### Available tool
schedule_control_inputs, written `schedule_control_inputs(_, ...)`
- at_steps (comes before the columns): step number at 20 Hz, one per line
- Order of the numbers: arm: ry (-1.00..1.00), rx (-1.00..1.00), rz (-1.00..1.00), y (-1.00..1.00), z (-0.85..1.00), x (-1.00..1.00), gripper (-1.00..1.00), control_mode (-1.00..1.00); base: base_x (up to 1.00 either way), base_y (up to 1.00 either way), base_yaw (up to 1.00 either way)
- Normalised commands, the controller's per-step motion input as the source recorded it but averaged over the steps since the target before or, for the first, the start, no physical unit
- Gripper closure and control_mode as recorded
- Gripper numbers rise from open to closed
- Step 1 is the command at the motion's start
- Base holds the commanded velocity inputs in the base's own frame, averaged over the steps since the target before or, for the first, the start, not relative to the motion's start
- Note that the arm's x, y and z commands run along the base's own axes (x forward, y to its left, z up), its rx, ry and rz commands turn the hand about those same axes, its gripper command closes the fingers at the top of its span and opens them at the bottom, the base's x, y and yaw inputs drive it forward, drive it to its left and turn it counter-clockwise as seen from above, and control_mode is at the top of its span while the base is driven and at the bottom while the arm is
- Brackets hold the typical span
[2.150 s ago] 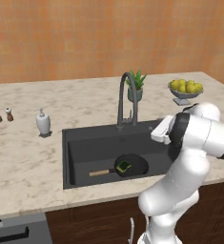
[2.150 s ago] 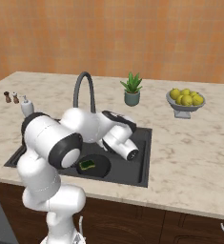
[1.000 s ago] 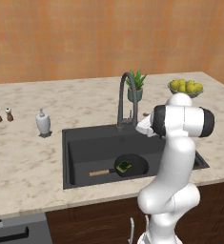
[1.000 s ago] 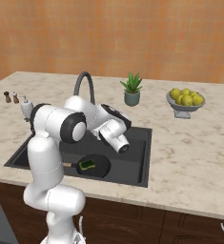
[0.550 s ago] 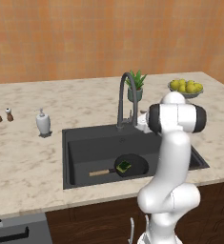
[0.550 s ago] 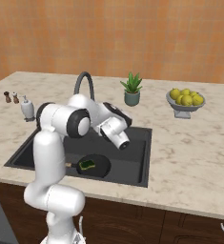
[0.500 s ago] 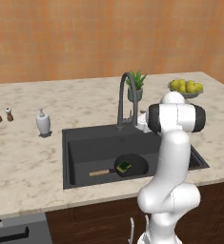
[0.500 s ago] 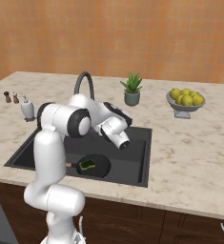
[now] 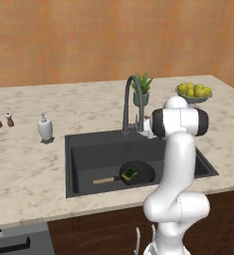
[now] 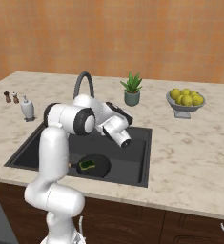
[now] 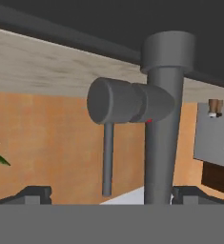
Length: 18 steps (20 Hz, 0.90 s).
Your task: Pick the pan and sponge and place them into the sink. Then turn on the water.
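The black pan [image 9: 138, 173] [image 10: 95, 165] lies on the floor of the dark sink [image 9: 83, 159] [image 10: 132, 164], wooden handle pointing left. The green sponge [image 9: 129, 174] [image 10: 88, 165] rests inside the pan. My gripper [image 11: 114, 195] is open, its fingertips [image 11: 35, 193] wide apart, right in front of the base of the gooseneck faucet [image 9: 128, 102] [image 10: 83, 82] [image 11: 163, 124]. The faucet's handle knob [image 11: 127, 101] and thin lever [image 11: 107, 157] stand between the fingers' line, close ahead. The hand view is rolled upside down. No water falls from the faucet tip.
A potted plant [image 9: 142, 89] stands just behind the faucet and a bowl of lemons [image 9: 193, 92] to its right. On the left counter are a white soap dispenser [image 9: 45, 128] and two small shakers [image 9: 3, 120]. My arm [image 9: 179, 124] stands over the sink's right side.
The arm has swung up and back from over the sink's right side toward the faucet base. In the last half second it has hardly moved.
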Motion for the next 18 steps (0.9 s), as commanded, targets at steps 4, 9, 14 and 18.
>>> schedule_control_inputs(4,0.01,0.0,0.0,0.09,-0.04,0.33,-1.0,-1.0,0.0,0.0,0.0)
schedule_control_inputs(9,0.04,0.0,0.0,0.18,-0.04,0.41,-1.0,-1.0,0.0,0.0,0.0)
schedule_control_inputs(14,0.05,0.0,-0.01,0.07,-0.05,0.44,-1.0,-1.0,0.0,0.0,0.0)
schedule_control_inputs(18,0.03,0.02,0.0,-0.03,0.0,0.32,1.0,-1.0,0.0,0.0,0.0)
